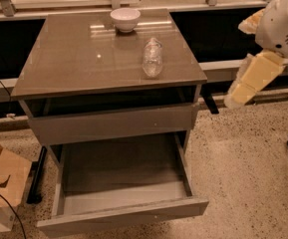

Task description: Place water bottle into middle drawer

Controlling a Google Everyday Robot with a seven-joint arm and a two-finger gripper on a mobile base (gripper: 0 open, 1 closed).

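Observation:
The water bottle point(152, 58) is small, clear and crinkled, and lies on the brown cabinet top point(73, 59) near its right side. The middle drawer point(128, 214) is pulled out wide below, and its pale floor is bare. My gripper point(242, 61) hangs in the air to the right of the cabinet, well above the level of its top and well apart from the bottle. Its beige fingers point(253, 78) stand apart with nothing between them.
A white bowl point(125, 19) stands at the back of the cabinet top. A plain grey drawer front point(113, 124) sits shut above the open drawer. Cardboard boxes point(1, 183) stand on the floor at the left. Speckled floor lies to the right.

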